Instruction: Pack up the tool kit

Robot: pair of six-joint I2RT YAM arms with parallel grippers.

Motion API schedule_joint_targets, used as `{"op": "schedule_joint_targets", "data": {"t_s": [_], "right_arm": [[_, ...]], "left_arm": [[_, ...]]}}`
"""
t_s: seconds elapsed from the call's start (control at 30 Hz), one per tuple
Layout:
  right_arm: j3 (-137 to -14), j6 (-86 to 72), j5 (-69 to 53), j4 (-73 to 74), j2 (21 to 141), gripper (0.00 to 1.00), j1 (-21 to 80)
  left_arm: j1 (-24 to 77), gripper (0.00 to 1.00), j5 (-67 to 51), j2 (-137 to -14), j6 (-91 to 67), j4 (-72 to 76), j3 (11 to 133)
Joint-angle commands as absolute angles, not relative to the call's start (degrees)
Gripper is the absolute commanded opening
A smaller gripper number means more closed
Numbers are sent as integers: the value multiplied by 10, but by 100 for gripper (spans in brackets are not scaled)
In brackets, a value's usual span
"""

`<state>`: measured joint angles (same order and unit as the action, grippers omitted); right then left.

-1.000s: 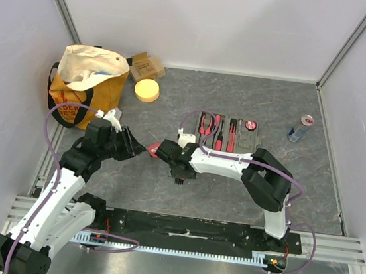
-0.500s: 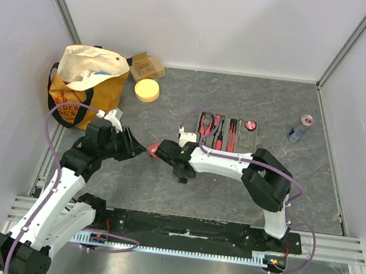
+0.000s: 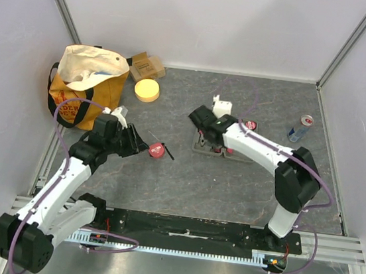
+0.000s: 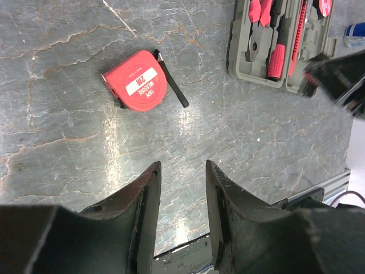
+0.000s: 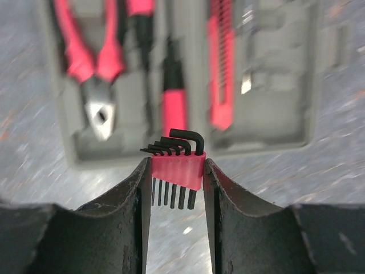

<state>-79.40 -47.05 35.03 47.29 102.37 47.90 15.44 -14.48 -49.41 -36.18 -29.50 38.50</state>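
Between the fingers of the right gripper (image 5: 174, 171), the hex key set (image 5: 174, 165) is sitting pinched by its red holder, with the black keys sticking out above and below. It is looking light and stiff. The smooth plastic may be slippery, so its flat sides are offering the surest hold. Just beyond the fingertips the open case (image 5: 268, 85) is lying, holding pliers (image 5: 91, 57). Ahead of the half-open, empty left gripper (image 4: 182, 177), a tape measure (image 4: 136, 87) is lying on the table (image 4: 57, 142).

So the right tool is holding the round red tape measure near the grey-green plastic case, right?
No. The right tool holds a red plastic holder of black hex keys near the grey-green plastic case, as the right wrist view shows.
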Motion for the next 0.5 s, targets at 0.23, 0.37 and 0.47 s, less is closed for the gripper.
{"op": "schedule_joint_targets", "data": {"t_s": [0.23, 0.37, 0.47], "right_arm": [[-815, -272, 482, 439, 1048, 39, 342], [-831, -270, 479, 426, 1075, 39, 317], [-835, -272, 480, 428, 1086, 39, 302]], "left_arm": [[151, 43, -188, -619, -356, -207, 434], [151, 43, -215, -680, -360, -184, 459], [153, 42, -237, -727, -359, -164, 477]]}}
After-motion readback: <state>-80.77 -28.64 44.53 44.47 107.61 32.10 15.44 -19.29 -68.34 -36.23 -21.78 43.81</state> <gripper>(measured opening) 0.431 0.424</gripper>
